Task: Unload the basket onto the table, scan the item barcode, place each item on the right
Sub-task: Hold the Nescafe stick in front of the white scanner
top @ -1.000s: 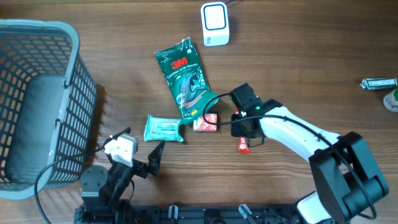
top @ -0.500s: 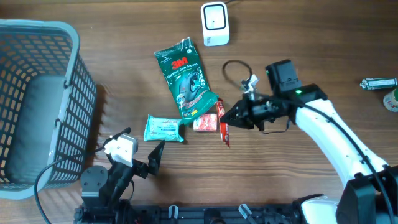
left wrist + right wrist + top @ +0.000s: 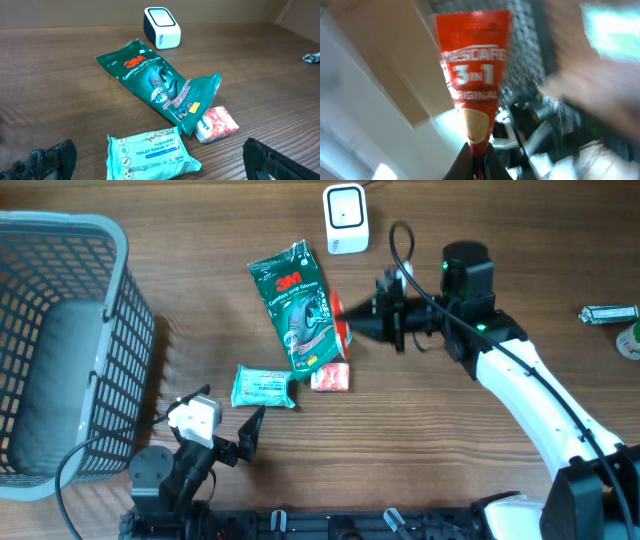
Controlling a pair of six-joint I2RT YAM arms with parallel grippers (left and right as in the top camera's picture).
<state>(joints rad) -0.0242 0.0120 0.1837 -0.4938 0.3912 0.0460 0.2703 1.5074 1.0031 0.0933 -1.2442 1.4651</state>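
Two arms work at our desk (image 3: 200,240). We see the right jaws clamped on a red Nescafé sachet (image 3: 474,60), held near the white scanner (image 3: 346,218); the left jaws gape wide, empty.

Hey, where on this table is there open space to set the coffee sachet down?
Bare wood lies between the basket and the 3M glove pack, and below the tissue pack toward the front edge. Crowded: the middle, where glove pack, wipes and tissue pack bunch beside the right pincer and its sachet.
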